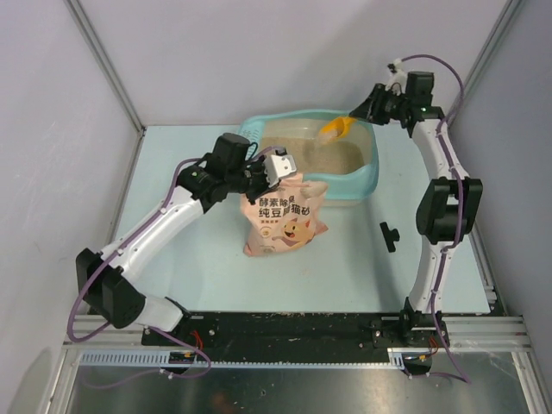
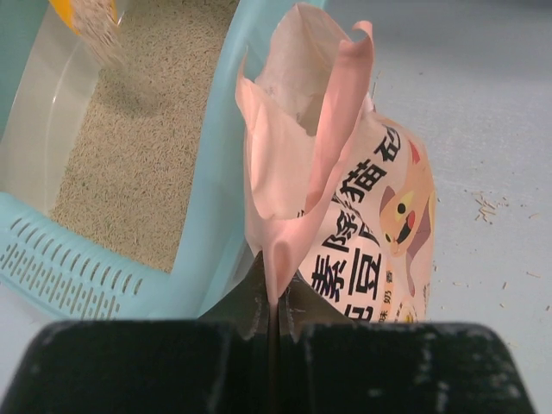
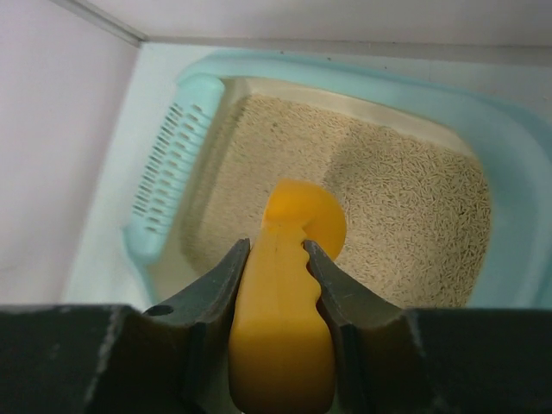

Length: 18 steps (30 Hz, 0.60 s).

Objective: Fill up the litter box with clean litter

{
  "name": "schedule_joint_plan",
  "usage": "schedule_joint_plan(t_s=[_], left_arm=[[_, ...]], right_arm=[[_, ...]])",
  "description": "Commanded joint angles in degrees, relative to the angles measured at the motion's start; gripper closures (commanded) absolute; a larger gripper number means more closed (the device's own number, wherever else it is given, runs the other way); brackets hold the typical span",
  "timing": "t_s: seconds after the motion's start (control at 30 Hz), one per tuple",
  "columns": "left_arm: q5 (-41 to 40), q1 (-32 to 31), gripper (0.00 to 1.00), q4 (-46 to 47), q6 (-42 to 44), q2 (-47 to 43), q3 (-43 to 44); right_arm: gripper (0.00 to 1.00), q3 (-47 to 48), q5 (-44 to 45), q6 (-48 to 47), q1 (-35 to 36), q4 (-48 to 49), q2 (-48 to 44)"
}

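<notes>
The light teal litter box [image 1: 366, 177] [image 2: 211, 198] [image 3: 509, 147] stands at the back of the table, its slotted grid [image 3: 170, 164] at the left end. Beige clean litter [image 1: 332, 157] [image 2: 142, 138] [image 3: 405, 207] covers its floor. My left gripper [image 1: 274, 171] [image 2: 274, 297] is shut on the top edge of a pink litter bag [image 1: 283, 216] [image 2: 362, 216], which stands open against the box's near wall. My right gripper [image 1: 360, 112] [image 3: 276, 250] is shut on the handle of an orange scoop [image 1: 336, 129] [image 3: 289, 285], held over the box's right end.
A small black part [image 1: 390, 235] lies on the table right of the bag. A few stray granules [image 2: 483, 205] are scattered on the table beside the bag. Grey walls close in the table at the back and sides.
</notes>
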Motion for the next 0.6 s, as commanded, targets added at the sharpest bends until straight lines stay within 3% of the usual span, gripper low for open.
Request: schedule_joint_plan(t_s=[0.0,0.17,0.2,0.3,0.4,0.57], left_arm=[[0.4,0.7,1.00,5.7,1.0,-6.7,-1.2],[0.5,1.8,1.00,5.7,2.0,-9.4,-3.8],[0.7,2.0,1.00,5.7,2.0,-9.6,-4.1],[1.4,2.4,1.00,5.7,2.1,-10.2,-4.1],[2.6,2.6,1.00,5.8,1.5,-10.1,-3.7],[5.5,2.6,1.00,6.9,-1.2,-9.0,-3.7]], right_arm=[[1.00,2.9,11.6,-16.0,6.4,-6.2,-5.4],[1.00,6.4,20.9,-30.1,15.7,-8.8,-6.0],[1.00,6.3,27.6,-37.2,17.5,-9.8,-6.3],[1.00,2.4,39.0,-46.3,22.8,-7.7,-8.8],[1.00,-1.1,39.1,-49.4,22.6,-7.4,-12.8],[1.00,-3.6,33.2,-46.2,20.2,-12.4,-18.8]])
